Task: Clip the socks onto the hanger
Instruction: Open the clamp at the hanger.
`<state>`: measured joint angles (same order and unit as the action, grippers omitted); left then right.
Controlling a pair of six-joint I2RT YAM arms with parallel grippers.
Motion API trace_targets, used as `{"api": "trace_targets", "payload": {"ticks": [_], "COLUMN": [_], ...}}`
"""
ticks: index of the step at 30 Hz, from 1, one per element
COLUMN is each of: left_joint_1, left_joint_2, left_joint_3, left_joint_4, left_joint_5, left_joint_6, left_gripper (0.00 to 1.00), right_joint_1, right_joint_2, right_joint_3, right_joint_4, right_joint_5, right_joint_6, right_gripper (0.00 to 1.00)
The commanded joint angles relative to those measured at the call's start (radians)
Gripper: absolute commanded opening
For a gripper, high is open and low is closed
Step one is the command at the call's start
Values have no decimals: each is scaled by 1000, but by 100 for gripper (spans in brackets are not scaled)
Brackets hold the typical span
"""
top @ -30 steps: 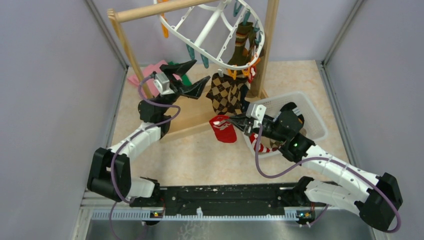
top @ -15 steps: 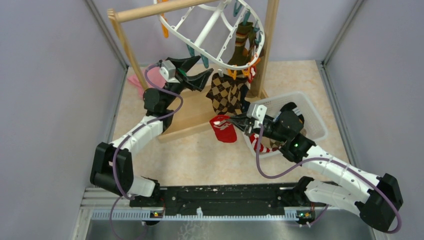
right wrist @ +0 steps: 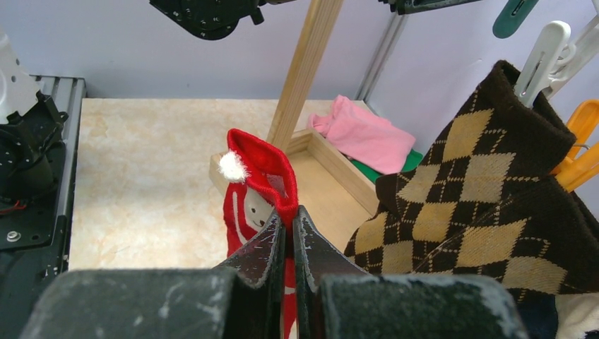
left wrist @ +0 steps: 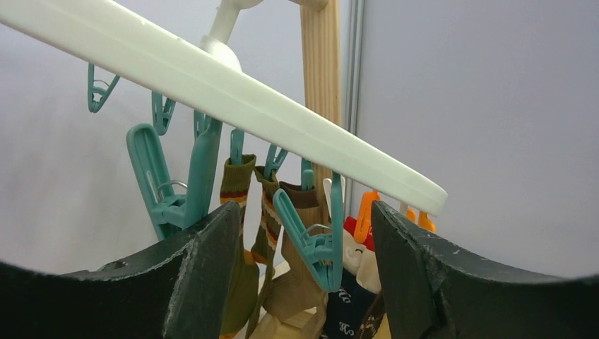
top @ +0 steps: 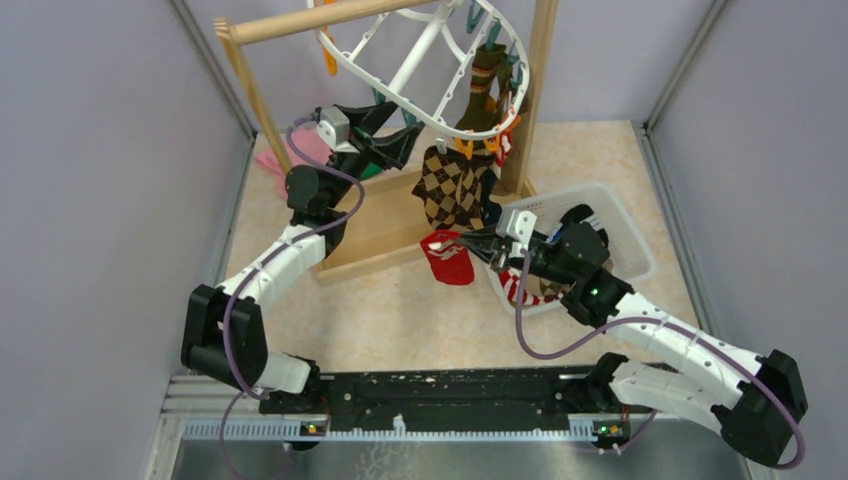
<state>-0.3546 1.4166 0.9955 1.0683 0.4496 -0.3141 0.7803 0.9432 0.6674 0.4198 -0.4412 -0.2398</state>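
Right hand point(right wrist: 288, 224) pinched shut on red sock point(right wrist: 258, 166) cuff; argyle sock point(right wrist: 480, 205) hangs just right of it. Left hand point(left wrist: 304, 219) wide, teal clip point(left wrist: 314, 244) between fingers point(left wrist: 205, 268), seemingly untouched; hanger point(left wrist: 233, 99) rail directly above. Overhead view does not resolve that clip.

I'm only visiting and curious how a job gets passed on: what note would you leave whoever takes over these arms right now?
Left gripper: open, raised at the white plastic drying hanger, a teal clip between its jaws, not squeezed.
Right gripper: shut on the red sock with a white pom-pom, beside the brown argyle sock.
Done: argyle sock and a brown-green striped sock hang clipped.
To do: clip the red sock; a red-and-white striped sock lies in the white perforated basket.
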Motion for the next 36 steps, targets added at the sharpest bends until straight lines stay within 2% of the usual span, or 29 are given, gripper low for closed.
{"api": "trace_targets", "payload": {"ticks": [1,23,32,36], "left_joint_1": [-4,-3,-3,-3], "left_joint_2": [15,57,62,60], "left_joint_3": [54,147,168,176], "left_joint_4": [-22,-94,-113,-127], "left_joint_5": [-14,24,32,43], "left_joint_6": [0,-30,-45,-51], "left_gripper": [73,68,63,57], "right_joint_1": [-4,-4,-5,-5], "right_joint_2": [-24,-35,-38,-36], "right_joint_3": [-4,-11,-12,-12], "right_joint_4": [37,36,36,37], "right_joint_5": [-3,6,9,7], "right_joint_6": [7,2,2,2], "right_gripper": [0,0,0,0]}}
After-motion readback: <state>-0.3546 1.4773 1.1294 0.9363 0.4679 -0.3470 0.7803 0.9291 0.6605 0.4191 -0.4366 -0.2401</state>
